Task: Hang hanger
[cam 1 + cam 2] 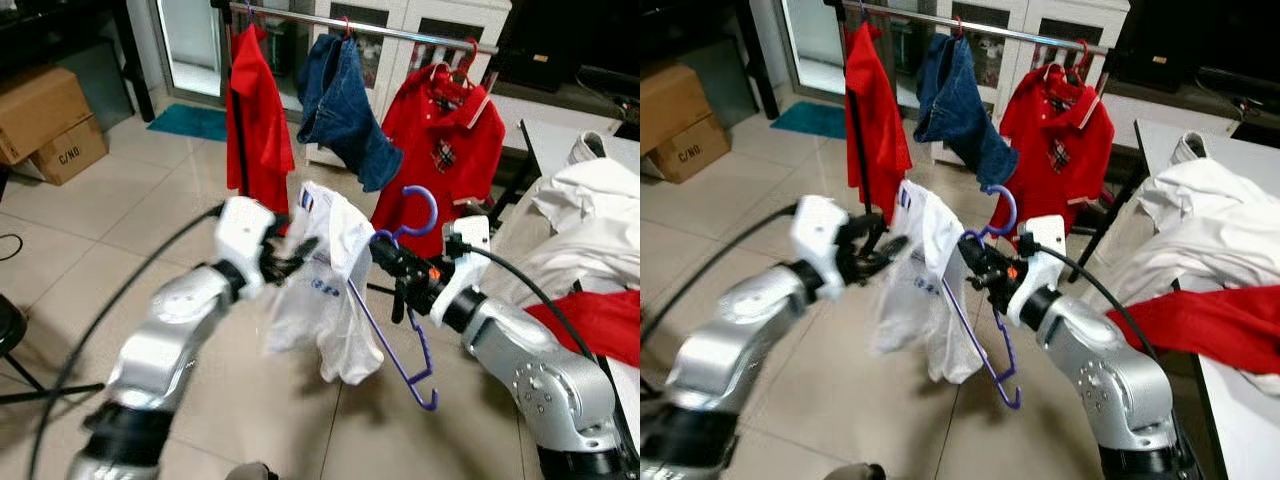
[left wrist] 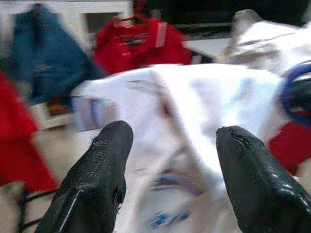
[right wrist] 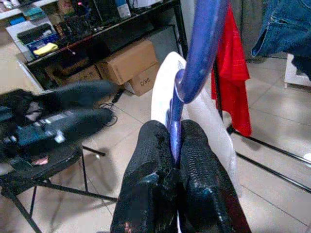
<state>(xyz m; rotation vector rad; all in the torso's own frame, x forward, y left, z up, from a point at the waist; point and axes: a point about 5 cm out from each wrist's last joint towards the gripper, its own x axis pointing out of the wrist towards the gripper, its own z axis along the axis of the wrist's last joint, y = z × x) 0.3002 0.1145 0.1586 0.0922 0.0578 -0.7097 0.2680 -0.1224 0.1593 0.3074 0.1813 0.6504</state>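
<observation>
A purple hanger (image 1: 400, 310) carries a white T-shirt (image 1: 325, 290) with blue print, held in mid-air before me. My right gripper (image 1: 385, 253) is shut on the hanger just below its hook (image 1: 420, 212); the fingers (image 3: 194, 170) pinch the purple neck (image 3: 194, 58). My left gripper (image 1: 300, 255) is open at the shirt's left side, its fingertips (image 2: 104, 160) apart with the white cloth (image 2: 194, 107) beyond them. A metal clothes rail (image 1: 400, 32) runs across the back, above the hanger.
On the rail hang a red shirt (image 1: 258, 115), blue jeans (image 1: 345, 105) and a red polo (image 1: 440, 150). A table (image 1: 560, 140) at right holds white (image 1: 590, 220) and red clothes (image 1: 600, 320). Cardboard boxes (image 1: 45, 120) stand at left on the tiled floor.
</observation>
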